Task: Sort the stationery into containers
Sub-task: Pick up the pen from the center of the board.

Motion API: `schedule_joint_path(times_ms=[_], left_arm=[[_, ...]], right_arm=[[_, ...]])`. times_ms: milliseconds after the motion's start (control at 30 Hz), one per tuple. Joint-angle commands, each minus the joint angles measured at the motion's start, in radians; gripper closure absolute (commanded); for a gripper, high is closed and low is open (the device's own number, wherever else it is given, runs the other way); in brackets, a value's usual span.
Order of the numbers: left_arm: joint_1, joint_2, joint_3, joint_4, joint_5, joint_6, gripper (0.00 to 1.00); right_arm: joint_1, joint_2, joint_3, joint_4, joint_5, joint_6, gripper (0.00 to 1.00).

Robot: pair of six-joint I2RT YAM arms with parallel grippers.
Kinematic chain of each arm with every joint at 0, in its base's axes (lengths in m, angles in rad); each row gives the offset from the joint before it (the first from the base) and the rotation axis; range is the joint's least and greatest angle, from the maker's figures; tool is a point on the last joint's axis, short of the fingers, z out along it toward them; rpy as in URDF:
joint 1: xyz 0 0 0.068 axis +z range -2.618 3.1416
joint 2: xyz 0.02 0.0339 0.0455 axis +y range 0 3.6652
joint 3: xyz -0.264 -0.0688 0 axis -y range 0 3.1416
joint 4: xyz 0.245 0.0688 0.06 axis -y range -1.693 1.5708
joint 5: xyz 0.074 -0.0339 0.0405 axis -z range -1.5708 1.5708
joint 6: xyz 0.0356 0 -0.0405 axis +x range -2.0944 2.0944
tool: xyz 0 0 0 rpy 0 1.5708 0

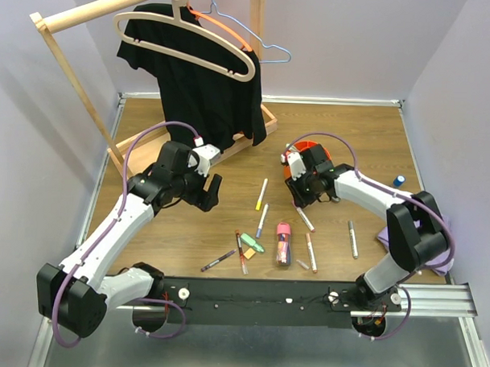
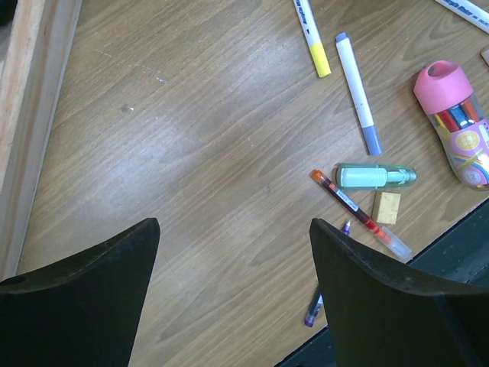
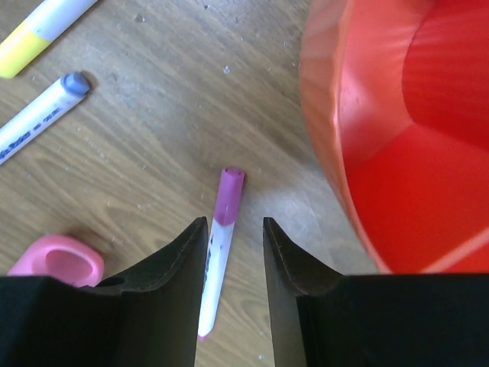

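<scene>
Top view: left tool (image 1: 211, 197) hovers over bare table (image 1: 171, 237) left of the pens, right tool (image 1: 303, 198) sits just beside the orange organiser (image 1: 314, 145), which its arm partly hides. Stationery is loose on the table between the arms – yellow-tipped marker (image 1: 262, 189), blue-tipped marker (image 1: 262, 220), pink tube (image 1: 283, 243), green highlighter (image 1: 255, 247), red pen (image 1: 241, 253), pink-capped marker (image 1: 306, 219), grey pen (image 1: 352, 239). Black shirt (image 1: 204, 77) hangs on a wooden rack (image 1: 82, 13) at the back. Left wrist view: fingers spread wide, nothing between them; the markers, highlighter and tube lie up and right, with a small tan block (image 2: 386, 207) touching the red pen. Right wrist view: fingers set narrowly apart, pinching nothing – the pink-capped marker lies flat on the table under the gap, with the organiser's wall close on the right.
</scene>
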Motion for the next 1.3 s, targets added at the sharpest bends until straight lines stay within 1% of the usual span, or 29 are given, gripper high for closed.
schedule_joint_path(times_ms=[0, 333, 500, 533, 633, 667, 733, 800, 833, 867, 933, 967, 1000, 1033, 1100, 1133, 1200, 1233, 1267], left_arm=[[0.002, -0.021, 0.008, 0.012, -0.017, -0.005, 0.11], [0.009, -0.019, 0.002, 0.037, -0.017, -0.006, 0.11], [0.017, -0.022, -0.002, 0.04, -0.014, -0.008, 0.1], [0.019, -0.024, -0.001, 0.04, -0.012, -0.032, 0.1], [0.022, -0.03, -0.007, 0.041, -0.012, -0.032, 0.1], [0.023, -0.033, -0.009, 0.041, -0.014, -0.032, 0.1], [0.028, -0.039, -0.012, 0.043, -0.014, -0.031, 0.1], [0.029, -0.044, -0.016, 0.041, -0.015, -0.029, 0.1], [0.029, -0.045, -0.018, 0.041, -0.014, -0.028, 0.1], [0.029, -0.044, -0.016, 0.038, -0.014, -0.028, 0.1], [0.029, -0.039, -0.015, 0.034, -0.009, -0.025, 0.1], [0.029, -0.037, -0.01, 0.034, -0.005, -0.019, 0.1], [0.029, -0.03, -0.009, 0.032, -0.005, -0.017, 0.1], [0.029, -0.025, -0.007, 0.034, -0.005, -0.015, 0.1], [0.029, -0.008, 0.001, 0.035, 0.0, -0.017, 0.11], [0.029, -0.002, 0.004, 0.037, 0.009, -0.015, 0.11], [0.031, 0.021, 0.02, 0.04, 0.025, 0.012, 0.12], [0.029, 0.028, 0.028, 0.04, 0.025, 0.011, 0.12], [0.029, 0.039, 0.037, 0.04, 0.026, 0.009, 0.12]], right_arm=[[0.008, 0.054, 0.033, 0.031, 0.009, -0.013, 0.57], [0.014, 0.109, 0.01, 0.037, 0.004, -0.013, 0.58], [0.033, 0.124, -0.011, 0.045, 0.0, -0.007, 0.61], [0.036, 0.126, -0.018, 0.045, -0.005, -0.005, 0.61], [0.043, 0.128, -0.034, 0.04, -0.025, -0.005, 0.75], [0.047, 0.125, -0.03, 0.036, -0.036, -0.007, 0.83], [0.05, 0.106, -0.013, 0.014, -0.043, -0.011, 0.89], [0.056, 0.083, 0.027, -0.003, -0.053, -0.016, 0.99], [0.056, 0.071, 0.045, -0.022, -0.057, -0.016, 0.99], [0.054, 0.047, 0.076, -0.041, -0.097, -0.014, 0.99], [0.054, 0.022, 0.191, -0.085, -0.164, -0.011, 0.99], [0.056, -0.004, 0.237, -0.089, -0.225, -0.011, 0.99], [0.054, -0.018, 0.278, -0.084, -0.25, -0.008, 0.99], [0.054, -0.03, 0.36, -0.058, -0.264, -0.007, 0.99], [0.053, -0.07, 0.41, -0.015, -0.248, -0.013, 0.99], [0.05, -0.089, 0.4, 0.082, -0.234, -0.008, 0.99], [0.03, -0.142, 0.337, 0.219, -0.188, -0.002, 0.99], [0.024, -0.189, 0.305, 0.347, -0.171, -0.008, 0.99], [0.019, -0.205, 0.239, 0.406, -0.137, -0.019, 0.99]])
